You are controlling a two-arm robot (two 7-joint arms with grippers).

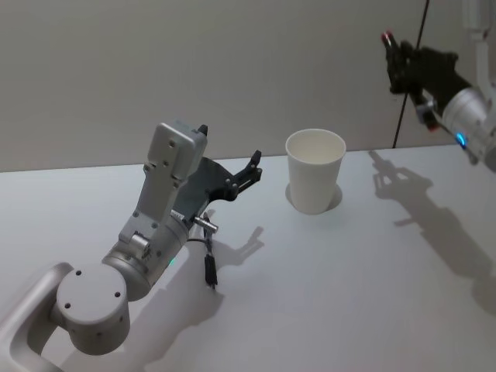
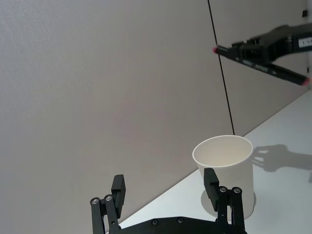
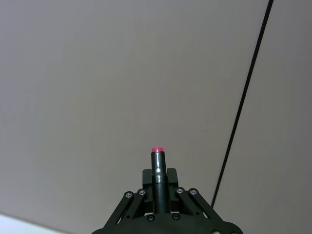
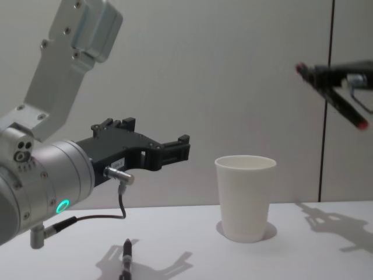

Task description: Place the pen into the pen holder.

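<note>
Two fingers of the right gripper [image 3: 158, 179] are pinched on the pen [image 3: 157, 165], one on each side of the barrel. The dark barrel sticks out past the fingertips and ends in a pink-red tip.

- Chest view: the pen [image 4: 332, 96] is held high at right, tilted. One red end points up toward the centre; the other sits lower, toward the right edge.
- Head view: the right gripper [image 1: 403, 66] is up at the far right, against the wall [image 1: 155, 62], well clear of the table [image 1: 349, 294].
- The pen is above and to the right of the pen holder [image 1: 315, 182], well apart from it and not over its mouth.

The pen holder [image 4: 245, 198] is a white paper cup. It stands upright on the table near the back edge, mouth open.

The left gripper [image 2: 164, 181] has its fingers spread wide with nothing between them. It hovers above the table to the left of the pen holder, pointing toward it but not touching, at about rim height in the chest view.

A dark slim item [image 4: 126, 259] lies on the table below the left wrist; I cannot tell what it is.

A thin black line [image 3: 243, 97] runs down the wall behind the pen.
</note>
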